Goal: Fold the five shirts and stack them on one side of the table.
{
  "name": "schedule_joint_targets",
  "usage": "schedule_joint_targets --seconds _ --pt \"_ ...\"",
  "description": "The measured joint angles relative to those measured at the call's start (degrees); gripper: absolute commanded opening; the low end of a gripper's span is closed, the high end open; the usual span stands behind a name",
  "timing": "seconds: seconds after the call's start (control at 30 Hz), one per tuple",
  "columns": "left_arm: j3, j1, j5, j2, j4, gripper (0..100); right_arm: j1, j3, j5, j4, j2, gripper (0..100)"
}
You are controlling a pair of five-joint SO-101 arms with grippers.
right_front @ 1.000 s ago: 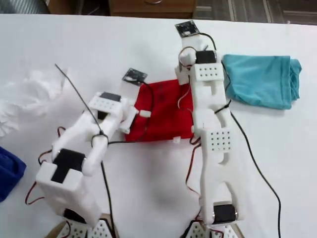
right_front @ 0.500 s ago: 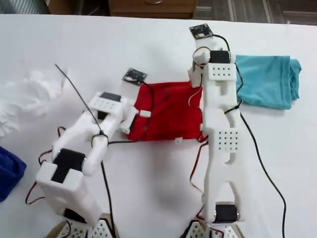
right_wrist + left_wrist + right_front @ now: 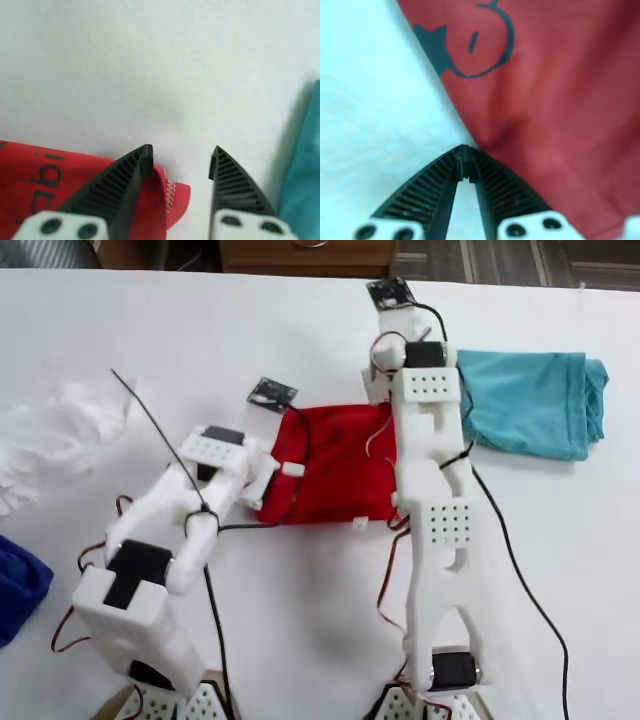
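Left end effector (image 3: 465,162) pressed together at red shirt (image 3: 560,100) edge; right end effector (image 3: 180,160) spread over its corner.

Bright, even light nearly bleaches the white worktop (image 3: 300,320); faint, soft shadows lie under the arms (image 3: 440,540), and one edges the teal shirt (image 3: 306,165).

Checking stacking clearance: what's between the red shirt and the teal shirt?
Right wrist view: bare table, with one finger of the right gripper in the gap between red shirt and teal shirt.
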Motion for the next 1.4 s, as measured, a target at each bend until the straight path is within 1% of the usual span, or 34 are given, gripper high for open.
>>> schedule_joint_targets --seconds 0.07,0.1,0.2,0.3,0.37,0.6,0.87,1.03,1.3,1.33,1.4 --pt "0.0 0.0 0.0 0.0 0.0 3 -1.14 0.0 -0.44 -1.32 0.0 4.6" --pt "0.0 0.0 0.0 0.0 0.0 3 -1.76 0.0 -0.44 -1.67 0.0 4.7" --pt "0.0 0.0 0.0 0.0 0.0 3 -2.81 0.0 -0.44 -2.11 0.0 9.5" --pt "0.0 0.0 0.0 0.0 0.0 3 -2.11 0.0 -0.44 -2.11 0.0 15.9" --pt "0.0 0.0 0.0 0.0 0.0 3 -1.49 0.0 -0.44 -1.93 0.0 18.0" --pt "0.0 0.0 0.0 0.0 0.0 3 1.49 0.0 -0.44 2.02 0.0 18.0" --pt "0.0 0.0 0.0 0.0 0.0 3 0.44 0.0 -0.35 4.92 0.0 18.0" --pt "0.0 0.0 0.0 0.0 0.0 3 -0.44 0.0 4.04 5.01 0.09 18.0" --pt "0.0 0.0 0.0 0.0 0.0 3 -0.44 0.0 4.92 5.71 0.18 17.9" --pt "0.0 0.0 0.0 0.0 0.0 3 -0.44 0.0 4.92 5.71 0.62 17.2" --pt "0.0 0.09 0.0 0.0 0.0 3 -0.44 0.0 5.1 5.63 1.93 12.0"
